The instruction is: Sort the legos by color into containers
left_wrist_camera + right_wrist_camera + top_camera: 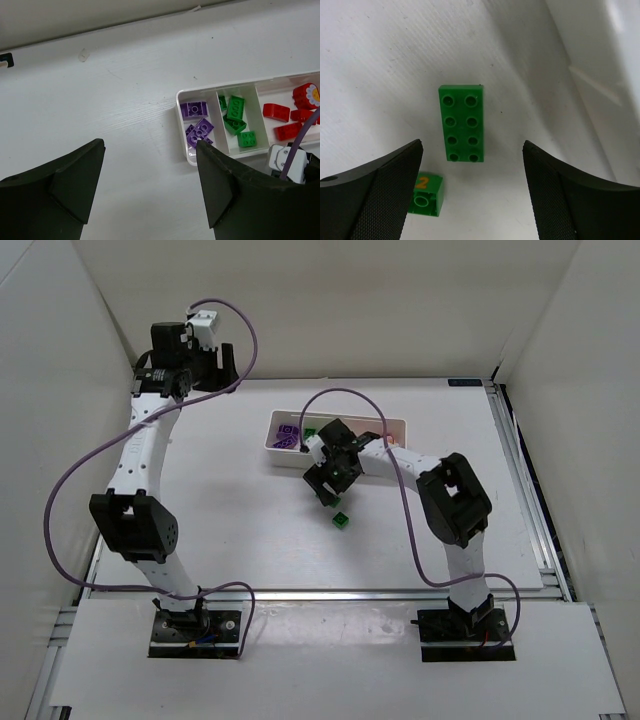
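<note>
Right wrist: right tool [471, 150] spread over a flat green eight-stud lego [461, 123], studs up.

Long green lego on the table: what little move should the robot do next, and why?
Probably close the right end effector around the long green lego. Its fingers are open with the brick lying between them, on the table, not yet in the tray.
</note>
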Action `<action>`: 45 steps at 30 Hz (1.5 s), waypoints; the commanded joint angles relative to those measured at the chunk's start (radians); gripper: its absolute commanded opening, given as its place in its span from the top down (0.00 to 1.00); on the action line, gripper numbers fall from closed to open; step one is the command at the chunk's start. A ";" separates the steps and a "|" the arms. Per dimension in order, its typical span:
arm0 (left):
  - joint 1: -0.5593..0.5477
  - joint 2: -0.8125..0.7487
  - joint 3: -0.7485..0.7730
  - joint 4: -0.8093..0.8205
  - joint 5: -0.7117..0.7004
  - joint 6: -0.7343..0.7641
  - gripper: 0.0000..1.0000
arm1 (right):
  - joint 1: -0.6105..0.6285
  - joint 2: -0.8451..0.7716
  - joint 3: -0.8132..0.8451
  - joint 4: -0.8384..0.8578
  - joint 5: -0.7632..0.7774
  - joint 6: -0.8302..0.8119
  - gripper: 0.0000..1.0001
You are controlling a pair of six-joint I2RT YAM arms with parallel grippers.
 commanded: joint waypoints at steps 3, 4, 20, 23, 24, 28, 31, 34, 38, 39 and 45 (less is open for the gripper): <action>0.005 -0.071 -0.042 0.021 -0.006 0.001 0.16 | 0.025 0.032 0.025 0.025 -0.007 -0.020 0.16; 0.005 -0.072 -0.048 0.023 -0.009 0.001 0.16 | 0.028 0.035 0.023 0.028 -0.011 -0.018 0.17; 0.003 -0.104 -0.093 0.024 -0.020 0.007 0.15 | 0.050 0.075 -0.040 0.049 0.039 -0.078 0.85; 0.003 -0.108 -0.111 0.027 -0.023 0.010 0.15 | 0.050 0.017 -0.060 0.030 0.018 -0.112 1.00; 0.003 -0.111 -0.117 0.029 -0.021 0.010 0.15 | 0.050 -0.034 -0.066 0.023 0.002 -0.121 1.00; 0.003 -0.111 -0.133 0.043 -0.004 -0.042 0.15 | 0.053 -0.177 -0.095 0.048 -0.117 -0.190 1.00; 0.005 -0.106 -0.140 0.043 -0.001 -0.051 0.14 | 0.037 -0.224 -0.031 0.040 -0.169 -0.189 1.00; 0.005 -0.112 -0.166 0.043 0.008 -0.077 0.14 | 0.004 -0.212 0.078 0.037 -0.212 -0.129 1.00; 0.005 -0.124 -0.203 0.046 0.033 -0.096 0.14 | -0.033 -0.134 0.243 0.045 -0.226 -0.062 1.00; 0.005 -0.126 -0.208 0.046 0.033 -0.099 0.14 | -0.036 -0.116 0.271 0.046 -0.222 -0.051 1.00; 0.005 -0.127 -0.217 0.031 0.091 -0.075 0.13 | -0.082 0.071 0.483 0.037 -0.180 -0.017 1.00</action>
